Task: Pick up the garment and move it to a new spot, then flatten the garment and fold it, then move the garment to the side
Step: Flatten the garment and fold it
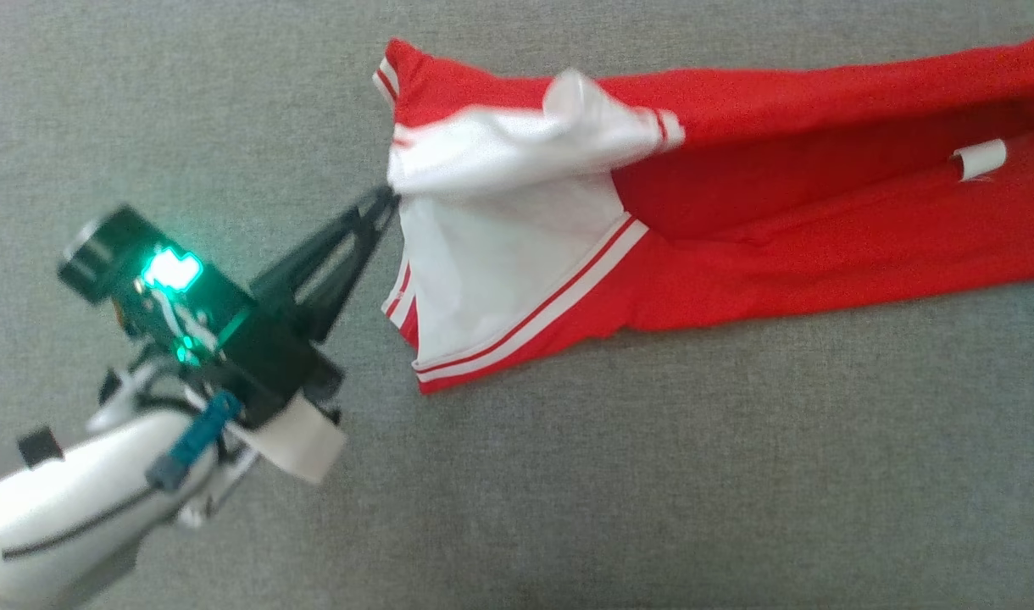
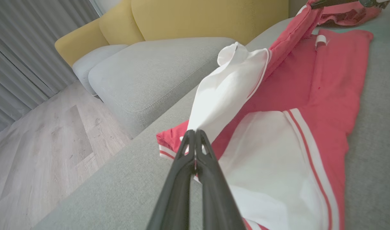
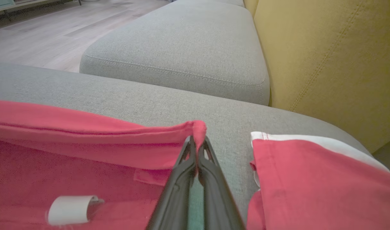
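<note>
The garment is a red top with white panels and striped trim, stretched across the grey cushion from centre to the right edge of the head view. My left gripper is shut on a white fold at the garment's left end, lifting it slightly. In the left wrist view the left gripper pinches the white cloth. In the right wrist view my right gripper is shut on a red edge of the garment, raised off the cushion. A small white tag lies on the red fabric.
The grey cushion extends all around the garment. A second grey seat cushion and a yellow sofa back lie beyond, with wooden floor and grey curtains to the side.
</note>
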